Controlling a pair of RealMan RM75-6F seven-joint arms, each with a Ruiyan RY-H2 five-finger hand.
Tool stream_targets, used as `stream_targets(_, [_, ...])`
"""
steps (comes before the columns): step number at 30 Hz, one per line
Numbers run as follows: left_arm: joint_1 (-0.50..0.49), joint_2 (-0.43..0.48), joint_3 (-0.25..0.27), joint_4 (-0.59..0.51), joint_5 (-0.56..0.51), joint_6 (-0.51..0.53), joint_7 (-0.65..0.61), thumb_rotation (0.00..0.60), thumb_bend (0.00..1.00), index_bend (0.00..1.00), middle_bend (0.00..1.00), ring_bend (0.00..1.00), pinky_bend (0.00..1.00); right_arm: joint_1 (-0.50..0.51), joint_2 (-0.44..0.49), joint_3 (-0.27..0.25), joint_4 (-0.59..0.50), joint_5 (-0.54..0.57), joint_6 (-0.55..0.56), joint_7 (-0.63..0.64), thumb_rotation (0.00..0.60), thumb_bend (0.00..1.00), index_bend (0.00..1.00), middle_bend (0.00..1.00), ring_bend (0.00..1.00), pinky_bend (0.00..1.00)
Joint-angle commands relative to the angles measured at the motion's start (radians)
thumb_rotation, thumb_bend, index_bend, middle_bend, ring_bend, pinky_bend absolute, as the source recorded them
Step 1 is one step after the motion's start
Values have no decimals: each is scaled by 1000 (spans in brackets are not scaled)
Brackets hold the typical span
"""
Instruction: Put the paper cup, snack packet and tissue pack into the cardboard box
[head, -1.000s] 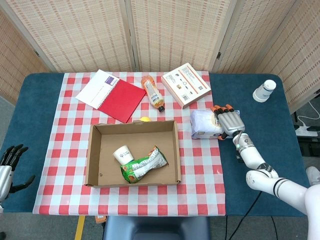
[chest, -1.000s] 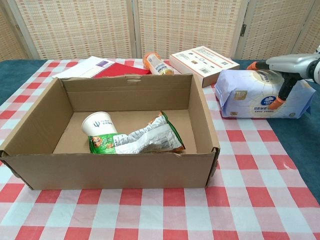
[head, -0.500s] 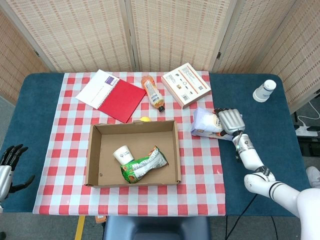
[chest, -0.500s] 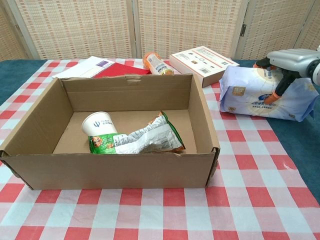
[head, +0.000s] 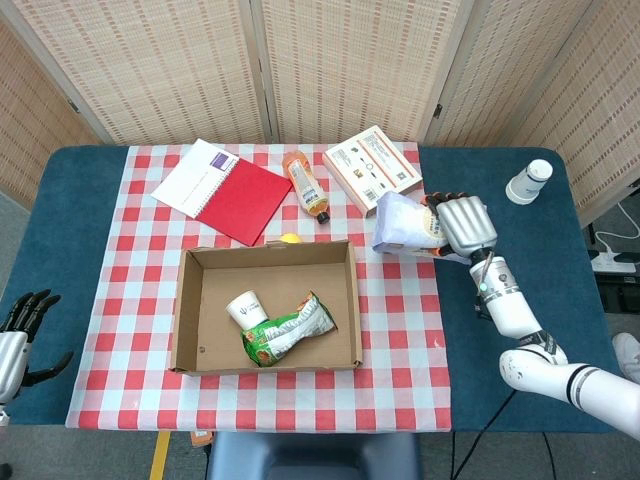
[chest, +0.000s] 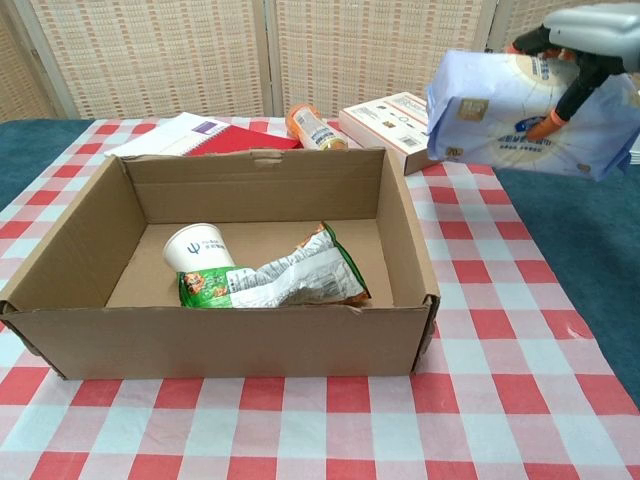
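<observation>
My right hand grips the pale blue tissue pack and holds it in the air, right of the cardboard box. In the chest view the tissue pack hangs tilted above the table with the right hand on its top edge. Inside the box lie the white paper cup and the green snack packet, also shown as the paper cup and snack packet. My left hand hangs open off the table's left front corner.
An orange bottle, a white-and-orange carton and a red notebook lie behind the box. A small yellow object sits at the box's far wall. Another white cup stands at the far right on the blue cloth.
My right hand has lifted the tissue pack off the table; it rose and shifted slightly toward the box. The left hand stayed put.
</observation>
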Motion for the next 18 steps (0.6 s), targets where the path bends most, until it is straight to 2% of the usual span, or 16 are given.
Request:
stream_targets(1, [1, 0, 0, -1, 7, 10, 0, 600, 242, 145, 47, 0, 287, 30, 93, 58, -167, 50, 48, -126, 600, 189, 791, 440, 445, 620])
stream_targets(9, [5, 3, 1, -4, 14, 21, -8, 600, 242, 144, 47, 0, 286, 119, 123, 114, -372, 100, 89, -294, 600, 189, 808, 456, 462, 627])
stream_targets(12, [5, 4, 1, -4, 16, 23, -11, 600, 242, 144, 47, 0, 286, 154, 93, 120, -429, 123, 103, -334, 600, 189, 811, 459, 467, 632])
stream_targets(18, [4, 4, -1, 5, 7, 16, -23, 600, 243, 144, 47, 0, 286, 208, 7, 94, -491, 124, 121, -387, 600, 189, 816, 465, 474, 638])
